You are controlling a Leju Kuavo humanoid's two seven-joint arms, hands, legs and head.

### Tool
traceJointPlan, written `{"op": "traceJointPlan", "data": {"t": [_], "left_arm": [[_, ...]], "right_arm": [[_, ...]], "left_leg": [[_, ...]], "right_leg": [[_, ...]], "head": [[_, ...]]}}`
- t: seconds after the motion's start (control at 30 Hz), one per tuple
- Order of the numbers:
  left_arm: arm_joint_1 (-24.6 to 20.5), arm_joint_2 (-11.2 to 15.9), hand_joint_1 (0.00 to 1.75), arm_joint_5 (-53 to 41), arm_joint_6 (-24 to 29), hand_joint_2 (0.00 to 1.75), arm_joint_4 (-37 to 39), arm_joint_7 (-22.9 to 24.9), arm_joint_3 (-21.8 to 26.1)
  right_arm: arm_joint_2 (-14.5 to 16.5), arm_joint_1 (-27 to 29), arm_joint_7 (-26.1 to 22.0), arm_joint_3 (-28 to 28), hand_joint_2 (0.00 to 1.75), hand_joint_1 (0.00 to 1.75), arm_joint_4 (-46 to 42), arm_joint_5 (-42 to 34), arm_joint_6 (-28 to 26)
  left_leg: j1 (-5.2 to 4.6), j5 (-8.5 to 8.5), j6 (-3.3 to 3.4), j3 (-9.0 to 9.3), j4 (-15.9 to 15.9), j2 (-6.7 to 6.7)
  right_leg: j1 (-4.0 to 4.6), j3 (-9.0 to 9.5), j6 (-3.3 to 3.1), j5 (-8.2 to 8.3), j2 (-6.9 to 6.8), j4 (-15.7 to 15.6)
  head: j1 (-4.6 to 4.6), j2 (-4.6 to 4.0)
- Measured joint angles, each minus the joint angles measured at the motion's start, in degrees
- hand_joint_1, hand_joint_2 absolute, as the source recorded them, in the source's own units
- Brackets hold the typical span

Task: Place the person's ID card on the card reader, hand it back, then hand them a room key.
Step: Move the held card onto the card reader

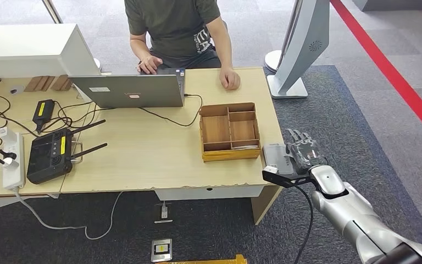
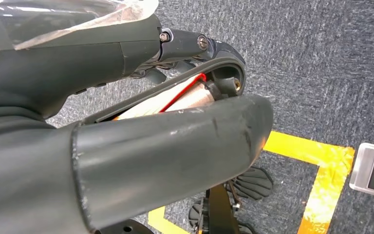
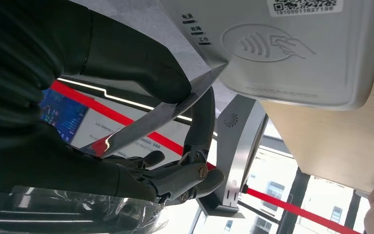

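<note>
Holding the ID card edge-on against the card reader, at the table's near right corner.
The right hand pinches the card between thumb and fingers, its tip touching the reader's rim beside the contactless symbol. The reader lies just right of the wooden tray. The left hand hangs over the carpet, open and empty. The person's hand rests on the far edge, by the laptop.

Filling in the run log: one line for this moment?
right hand: holds card by reader | left hand: hangs over floor | person: at laptop
</note>
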Motion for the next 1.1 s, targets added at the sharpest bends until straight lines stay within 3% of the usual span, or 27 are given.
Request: {"op": "traceJointPlan", "data": {"t": [1.1], "left_arm": [[0.0,0.0,0.00,2.4,0.3,0.00,0.0,-0.1,-0.8]], "right_arm": [[2.0,0.0,-0.7,2.8,1.75,1.75,0.1,-3.6,-0.1]], "left_leg": [[0.00,0.00,0.00,0.12,0.0,0.04]], "right_leg": [[0.01,0.10,-0.01,0.01,0.01,0.0]], "head": [[0.00,0.00]]}}
